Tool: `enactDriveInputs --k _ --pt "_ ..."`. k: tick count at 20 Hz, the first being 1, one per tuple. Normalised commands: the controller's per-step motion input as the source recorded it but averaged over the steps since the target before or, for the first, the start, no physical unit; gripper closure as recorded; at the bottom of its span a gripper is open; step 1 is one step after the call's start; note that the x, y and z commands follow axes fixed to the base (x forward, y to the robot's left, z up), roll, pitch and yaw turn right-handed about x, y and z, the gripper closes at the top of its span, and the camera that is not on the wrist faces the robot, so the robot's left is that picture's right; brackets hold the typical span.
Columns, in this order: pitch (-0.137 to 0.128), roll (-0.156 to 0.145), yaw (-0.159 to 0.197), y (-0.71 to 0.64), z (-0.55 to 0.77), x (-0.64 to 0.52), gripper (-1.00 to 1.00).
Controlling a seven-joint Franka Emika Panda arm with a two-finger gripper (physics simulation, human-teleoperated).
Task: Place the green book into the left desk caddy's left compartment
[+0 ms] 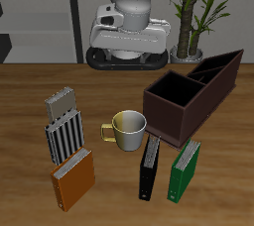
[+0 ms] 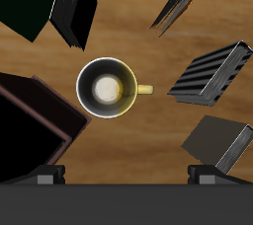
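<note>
The green book [image 1: 185,171] stands upright near the table's front edge, with a black book [image 1: 150,167] right beside it. In the wrist view the green book [image 2: 27,2] shows partly cut off next to the black book [image 2: 75,7]. The left desk caddy [image 1: 193,91] is a long dark brown box farther back, and its right compartment [image 1: 220,66] is the taller end with sloping walls. My gripper [image 1: 127,61] hangs high over the back of the table, open and holding nothing, far from the green book. The wrist view shows only the gripper's [image 2: 126,178] two finger bases, spread wide.
A cream mug [image 1: 127,130] sits mid-table, directly below the wrist camera [image 2: 107,86]. An orange book [image 1: 73,178], a striped book [image 1: 65,136] and a grey book [image 1: 60,102] stand in a row on the side away from the caddy. A potted plant [image 1: 198,2] stands behind the table.
</note>
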Motion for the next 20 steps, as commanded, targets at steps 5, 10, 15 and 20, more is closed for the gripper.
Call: enactDriveInputs --k 5,10,15,20 --pt "0.003 -0.031 -0.02 0.24 0.05 0.33 -1.0" --pt "-0.013 -0.001 0.018 0.35 0.06 0.33 -1.0" --pt "0.005 0.007 -0.004 0.44 0.02 0.44 -1.0" --pt "0.001 0.002 -0.02 0.37 -0.03 0.38 -1.0"
